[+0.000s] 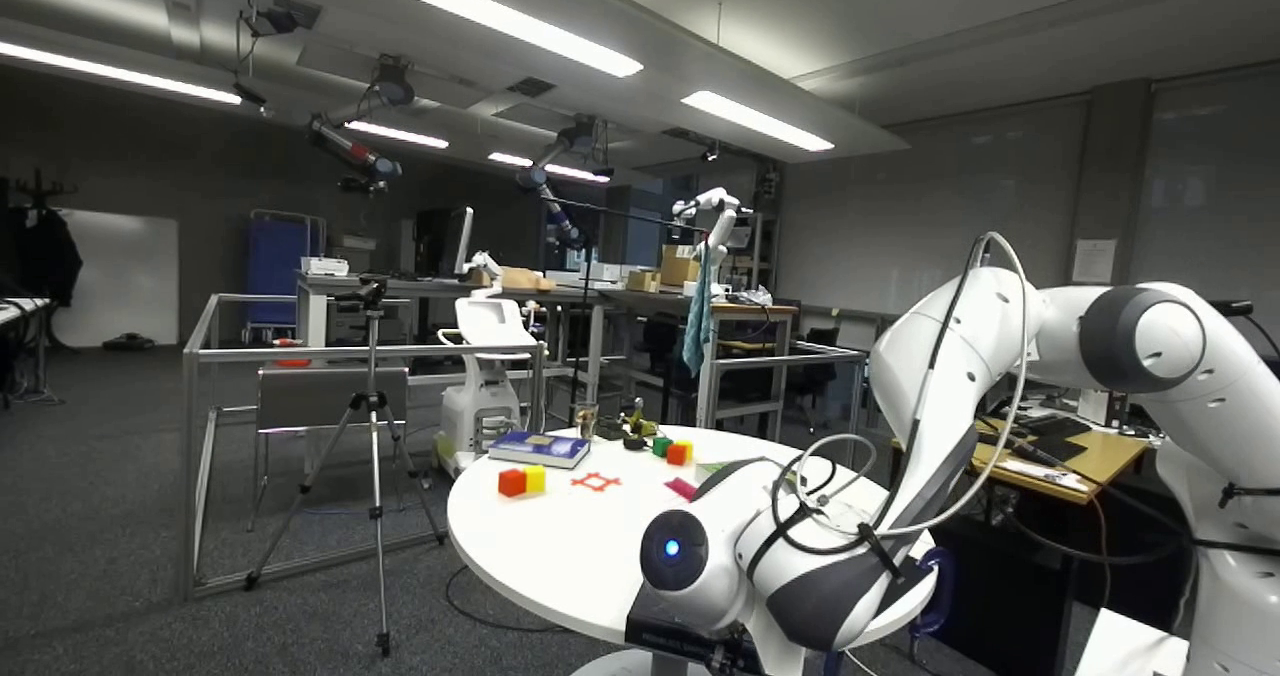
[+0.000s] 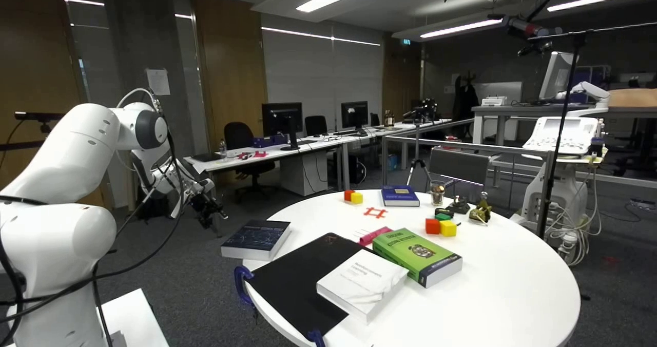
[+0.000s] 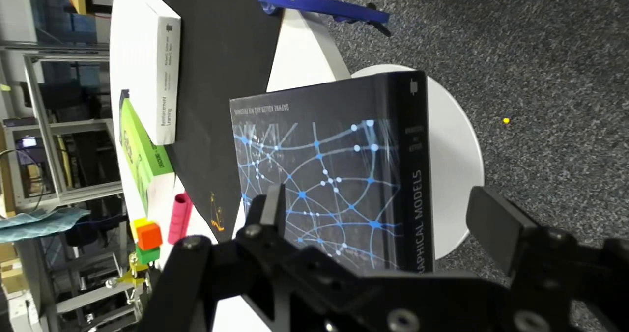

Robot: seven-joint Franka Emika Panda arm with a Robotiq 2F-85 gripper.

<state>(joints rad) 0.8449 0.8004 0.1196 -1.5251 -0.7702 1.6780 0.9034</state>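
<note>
While the end effector (image 3: 376,197) stands spread wide and grips nothing, a thick book (image 3: 324,170) lies flat, its black cover netted with blue and white dots and lines, its spine side jutting past the edge of the white tabletop (image 2: 503,285). In an exterior view the book (image 2: 256,235) sits toward the end effector's four o'clock, near but apart; in the wrist view, toward twelve.
</note>
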